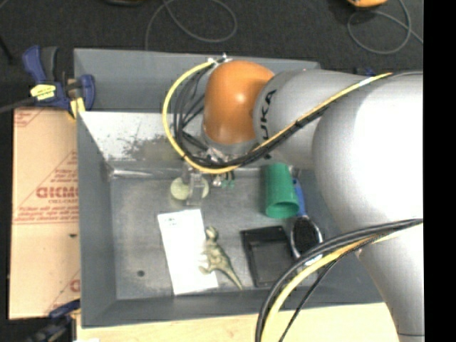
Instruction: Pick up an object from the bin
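A KUKA iiwa arm (356, 162) is hanging over a grey metal bin (96, 212). Its end effector (195, 184) is hovering low under the orange wrist cover (234, 102), just beyond the top edge of a white card (184, 251) that is lying flat on the bin floor. A small pale ball (179, 189) is sitting just beside the end effector, off the card's top left corner. Whether the two are touching cannot be told, nor whether the end effector is spread or pressed together. A tan toy dinosaur (216, 256) is lying across the card's right edge. A black square tray (265, 254) is resting to the card's right, with a green cup (279, 189) up and right of the card. Judging by this, the arm is working through its approach, with nothing lifted yet. The next move is likely calling for centring on the ball, then closing on it. The arm's casing is showing the letters "KUKA" (270, 110); marks on the card are proving too small to read.
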Available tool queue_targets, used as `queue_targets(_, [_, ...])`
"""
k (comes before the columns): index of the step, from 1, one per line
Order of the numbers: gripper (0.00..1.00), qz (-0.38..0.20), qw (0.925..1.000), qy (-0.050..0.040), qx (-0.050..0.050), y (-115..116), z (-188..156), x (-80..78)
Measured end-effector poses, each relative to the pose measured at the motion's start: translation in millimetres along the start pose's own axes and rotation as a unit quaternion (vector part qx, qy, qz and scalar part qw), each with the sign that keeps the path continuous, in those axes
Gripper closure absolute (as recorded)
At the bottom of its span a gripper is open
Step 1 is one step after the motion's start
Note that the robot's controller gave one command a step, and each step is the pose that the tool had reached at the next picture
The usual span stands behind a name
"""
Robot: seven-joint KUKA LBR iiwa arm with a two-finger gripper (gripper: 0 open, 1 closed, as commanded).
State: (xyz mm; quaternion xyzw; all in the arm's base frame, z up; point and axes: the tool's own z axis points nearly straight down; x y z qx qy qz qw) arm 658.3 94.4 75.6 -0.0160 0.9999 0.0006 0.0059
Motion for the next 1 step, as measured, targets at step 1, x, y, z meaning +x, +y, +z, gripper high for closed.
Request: queue_targets(1, [1.00, 0.001, 1.0000, 0.0009, 0.000, -0.1, -57.2, -3.5])
